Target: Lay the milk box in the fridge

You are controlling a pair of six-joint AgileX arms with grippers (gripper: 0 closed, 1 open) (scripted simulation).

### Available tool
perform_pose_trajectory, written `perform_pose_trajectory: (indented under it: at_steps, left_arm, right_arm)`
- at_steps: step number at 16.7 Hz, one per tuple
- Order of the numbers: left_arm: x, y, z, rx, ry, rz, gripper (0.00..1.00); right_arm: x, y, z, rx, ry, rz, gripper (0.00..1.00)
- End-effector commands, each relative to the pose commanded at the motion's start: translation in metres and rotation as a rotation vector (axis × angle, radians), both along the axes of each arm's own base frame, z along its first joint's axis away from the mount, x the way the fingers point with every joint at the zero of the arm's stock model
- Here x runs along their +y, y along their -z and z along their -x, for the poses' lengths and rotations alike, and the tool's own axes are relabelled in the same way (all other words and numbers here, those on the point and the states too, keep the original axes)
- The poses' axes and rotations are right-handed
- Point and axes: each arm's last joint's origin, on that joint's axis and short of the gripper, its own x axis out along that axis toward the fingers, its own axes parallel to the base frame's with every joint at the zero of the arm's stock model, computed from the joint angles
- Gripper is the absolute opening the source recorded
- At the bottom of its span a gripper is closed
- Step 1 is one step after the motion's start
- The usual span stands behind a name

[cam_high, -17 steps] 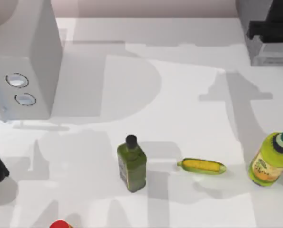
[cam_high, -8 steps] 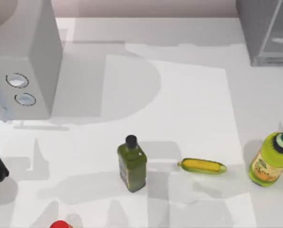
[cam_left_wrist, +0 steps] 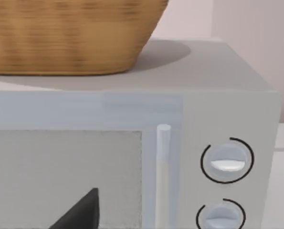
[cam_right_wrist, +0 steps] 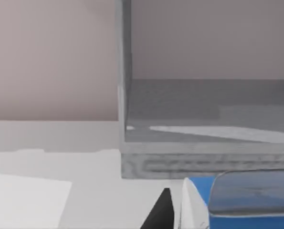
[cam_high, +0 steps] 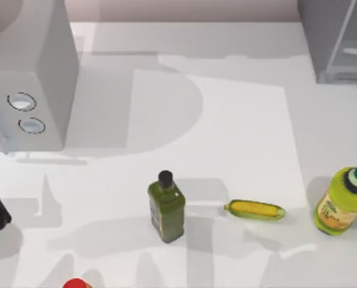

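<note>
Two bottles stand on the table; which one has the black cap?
The dark green bottle near the table's middle has the black cap. The other, a yellow-green bottle by the right edge, wears a teal cap. A corn cob lies between them.

At the table's (cam_high: 238,108) far left you have the box with two dials (cam_high: 28,90), a basket (cam_left_wrist: 70,33) resting on its top. The fridge (cam_high: 337,39) stands at the far right corner, open, and the milk box (cam_right_wrist: 218,202) is held in the right gripper just before its opening. Along the near side, left to right, you find a bottle (cam_high: 165,207), a corn cob (cam_high: 254,210) lying flat, then a second bottle (cam_high: 341,201) near the right edge.
</note>
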Motion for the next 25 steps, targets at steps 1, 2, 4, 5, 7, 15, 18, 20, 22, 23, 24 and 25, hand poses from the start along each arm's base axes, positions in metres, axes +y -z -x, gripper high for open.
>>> perform_pose_trajectory:
  at_steps: [1,2,4,5,7,15,18,20,22,23,24,25]
  left_arm:
    - [0.000,0.000,0.000,0.000,0.000,0.000,1.00]
    - [0.000,0.000,0.000,0.000,0.000,0.000,1.00]
    - [0.000,0.000,0.000,0.000,0.000,0.000,1.00]
    - [0.000,0.000,0.000,0.000,0.000,0.000,1.00]
    - [0.000,0.000,0.000,0.000,0.000,0.000,1.00]
    - [0.000,0.000,0.000,0.000,0.000,0.000,1.00]
    - [0.000,0.000,0.000,0.000,0.000,0.000,1.00]
    - [0.000,0.000,0.000,0.000,0.000,0.000,1.00]
    - [0.000,0.000,0.000,0.000,0.000,0.000,1.00]
    - [0.000,0.000,0.000,0.000,0.000,0.000,1.00]
    - [0.000,0.000,0.000,0.000,0.000,0.000,1.00]
    - [0.000,0.000,0.000,0.000,0.000,0.000,1.00]
  right_arm:
    - [0.000,0.000,0.000,0.000,0.000,0.000,0.00]
    - [0.000,0.000,0.000,0.000,0.000,0.000,0.00]
    - [0.000,0.000,0.000,0.002,-0.002,-0.002,0.00]
    - [0.000,-0.002,0.000,-0.002,-0.003,-0.002,0.00]
    - [0.000,-0.013,-0.002,-0.022,-0.006,-0.003,0.00]
    - [-0.010,-0.086,-0.060,-0.071,-0.007,0.009,0.00]
    - [-0.022,-0.097,-0.112,-0.058,-0.003,0.013,0.00]
    - [-0.034,-0.092,-0.152,-0.044,0.000,0.013,0.00]
    - [-0.047,-0.077,-0.192,-0.030,0.001,0.011,0.00]
    - [-0.054,-0.066,-0.210,-0.022,0.001,0.010,0.00]
    - [-0.061,-0.053,-0.227,-0.015,0.001,0.008,0.00]
    - [-0.068,-0.039,-0.242,-0.009,0.001,0.006,0.00]
